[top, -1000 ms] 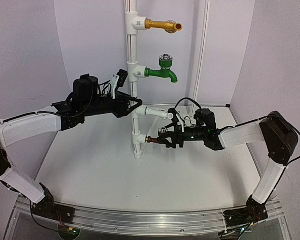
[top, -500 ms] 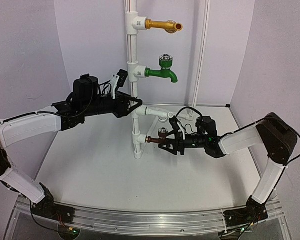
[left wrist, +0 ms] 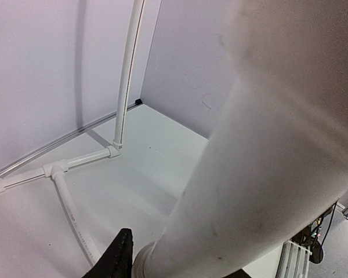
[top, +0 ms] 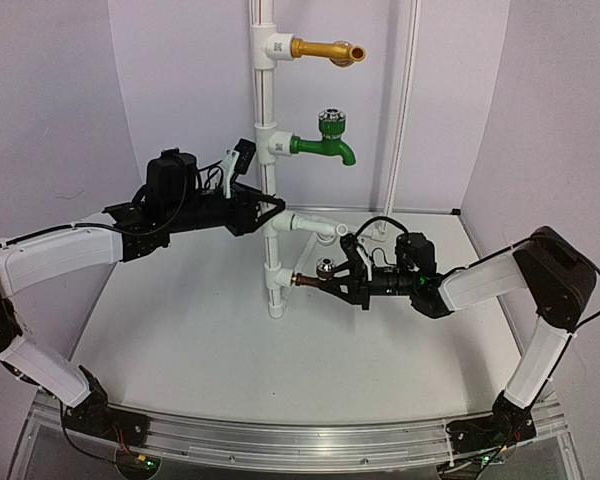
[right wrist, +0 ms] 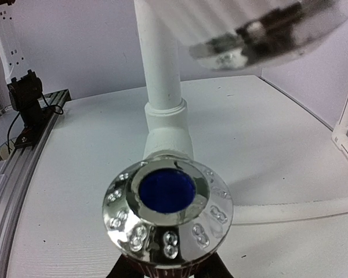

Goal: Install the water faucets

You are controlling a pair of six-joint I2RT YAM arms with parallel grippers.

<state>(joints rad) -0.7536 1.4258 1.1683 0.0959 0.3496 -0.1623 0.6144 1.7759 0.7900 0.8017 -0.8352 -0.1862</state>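
The water faucet (top: 315,279), small and dark copper with a round silver knob (top: 326,266), sticks out of the lowest fitting of the upright white pipe (top: 266,110). My right gripper (top: 340,283) is shut on its body from the right. In the right wrist view the knob (right wrist: 168,208) with its blue centre fills the foreground, black fingertips (right wrist: 124,269) flank the body beneath it, and the white fitting (right wrist: 165,130) stands behind. My left gripper (top: 272,213) is shut on the pipe higher up. That pipe (left wrist: 267,145) fills the left wrist view, beside one black finger (left wrist: 117,258).
A gold faucet (top: 325,50) and a green faucet (top: 325,146) point right from upper fittings, with a white spout (top: 315,225) just above my right gripper. Thin white tubing (left wrist: 69,214) lies on the table and climbs the back wall. Enclosure walls stand close on three sides.
My right gripper has shifted slightly down along the faucet and its jaws have closed onto the faucet body. The left arm has stayed still on the pipe.
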